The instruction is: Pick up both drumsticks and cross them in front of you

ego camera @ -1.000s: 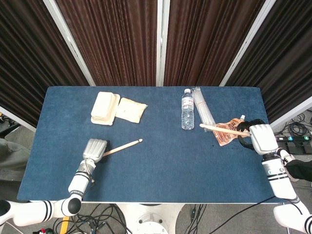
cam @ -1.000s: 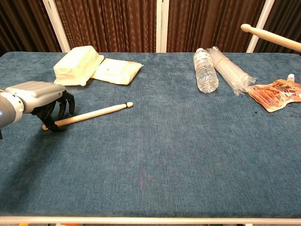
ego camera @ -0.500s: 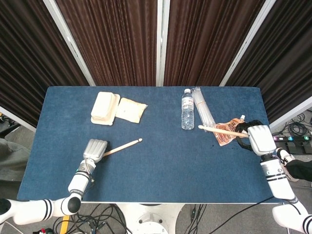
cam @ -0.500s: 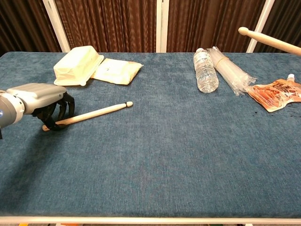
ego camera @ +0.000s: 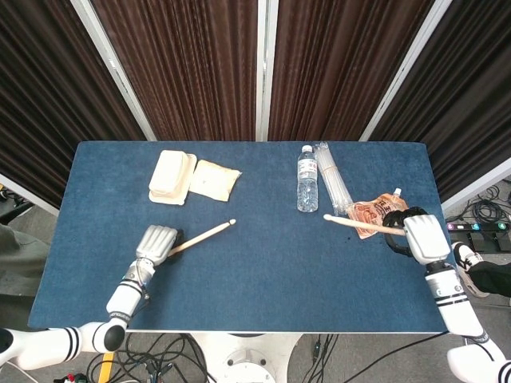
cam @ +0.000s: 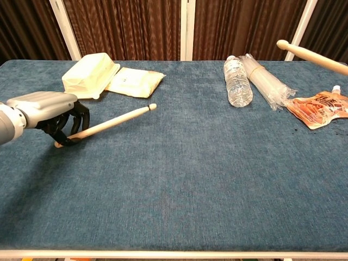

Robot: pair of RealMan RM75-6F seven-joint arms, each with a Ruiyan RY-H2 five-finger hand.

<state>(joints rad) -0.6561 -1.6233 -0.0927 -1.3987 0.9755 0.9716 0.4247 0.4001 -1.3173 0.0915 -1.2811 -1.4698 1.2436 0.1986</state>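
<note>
My left hand (ego camera: pixel 156 242) (cam: pixel 46 113) grips the butt end of a wooden drumstick (ego camera: pixel 202 236) (cam: pixel 109 124) at the left of the blue table (ego camera: pixel 255 271). That stick is raised off the cloth, tip pointing right and away. My right hand (ego camera: pixel 421 237) holds the other drumstick (ego camera: pixel 359 224) (cam: pixel 312 56) in the air at the table's right edge, tip pointing left. In the chest view only this stick's tip end shows at the upper right; the right hand itself is out of that frame.
A cream clamshell box (ego camera: pixel 172 176) and a pale packet (ego camera: pixel 214 180) lie at the back left. A water bottle (ego camera: pixel 307 179), a sleeve of clear cups (ego camera: pixel 332 182) and an orange pouch (ego camera: pixel 372 213) lie at the back right.
My left hand has lifted its drumstick off the table, tip rising. The right hand has drifted slightly toward me and left with its stick.
</note>
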